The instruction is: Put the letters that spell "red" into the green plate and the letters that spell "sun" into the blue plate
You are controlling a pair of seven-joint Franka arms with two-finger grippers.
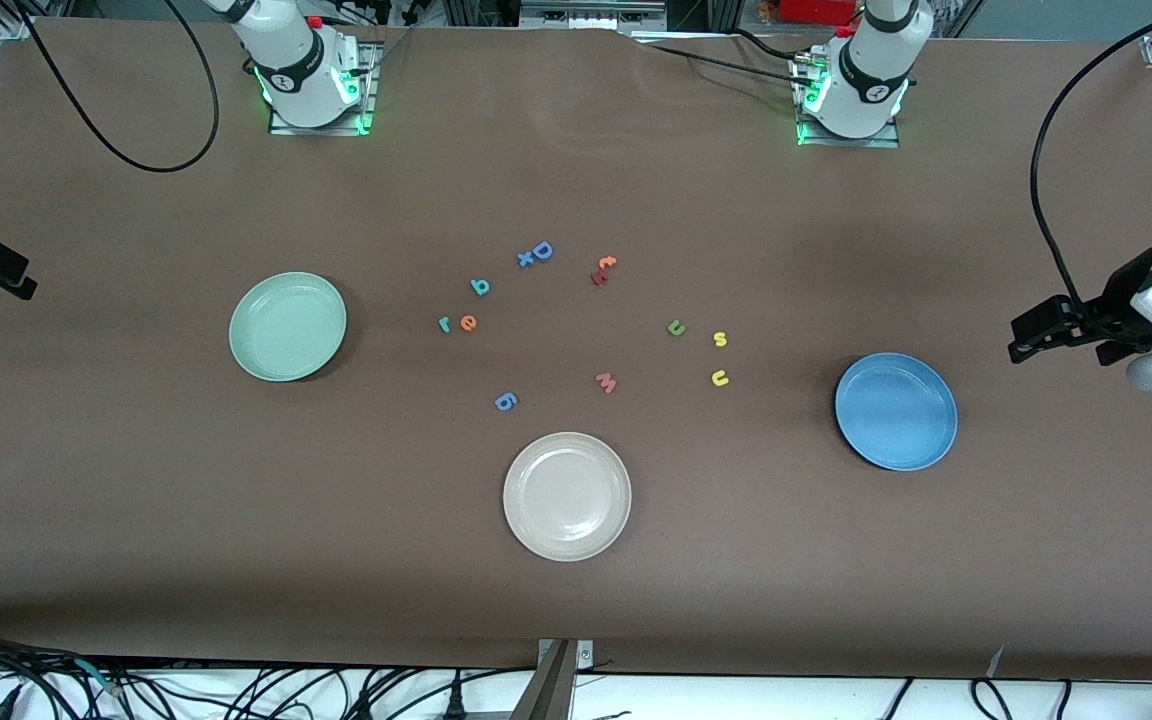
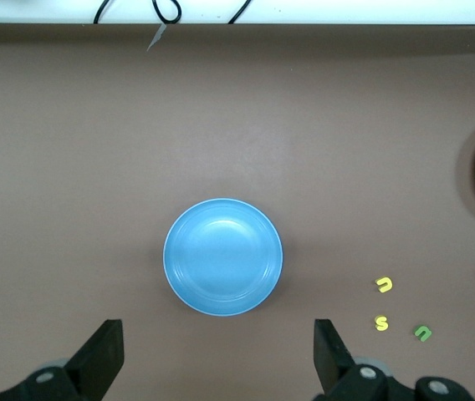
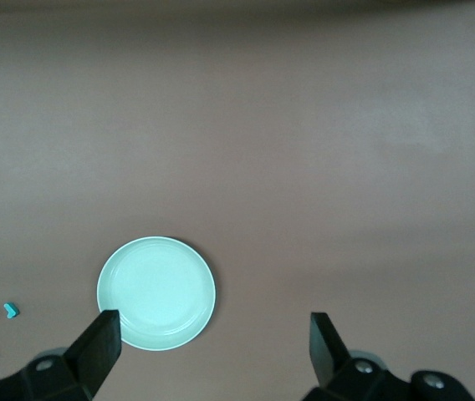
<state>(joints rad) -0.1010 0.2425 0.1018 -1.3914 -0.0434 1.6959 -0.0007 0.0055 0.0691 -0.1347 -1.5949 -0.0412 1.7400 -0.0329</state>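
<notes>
Both arms are just parked up high and waiting. The left gripper (image 2: 217,359) hangs over the table near the left arm's end, fingers spread wide with nothing between them, looking down on the blue plate (image 1: 896,411), which sits toward that same end. The right gripper (image 3: 212,355) is over the right arm's end of the table, jaws also wide apart and empty, with the green plate (image 1: 287,326) below it on that side. No letter is in either plate; they're all scattered around the middle of the table. The "red" bunch is closest to the green plate: teal r (image 1: 444,323) and orange e (image 1: 468,322) just beside each other, with the teal d/b (image 1: 480,288) a bit farther from the front camera. The "sun" bunch is toward the blue plate: green n (image 1: 676,327), yellow s (image 1: 720,339), and yellow u (image 1: 720,378) nearer the camera than the s. Extras: a blue capital D (image 1: 542,250) touching a small blue x (image 1: 525,260), an orange c (image 1: 607,263) right by a dark red letter (image 1: 597,278) I can't read, a pink w (image 1: 606,382), a blue 6 (image 1: 505,402), and a beige-white plate (image 1: 567,496) nearest the table's front edge.
</notes>
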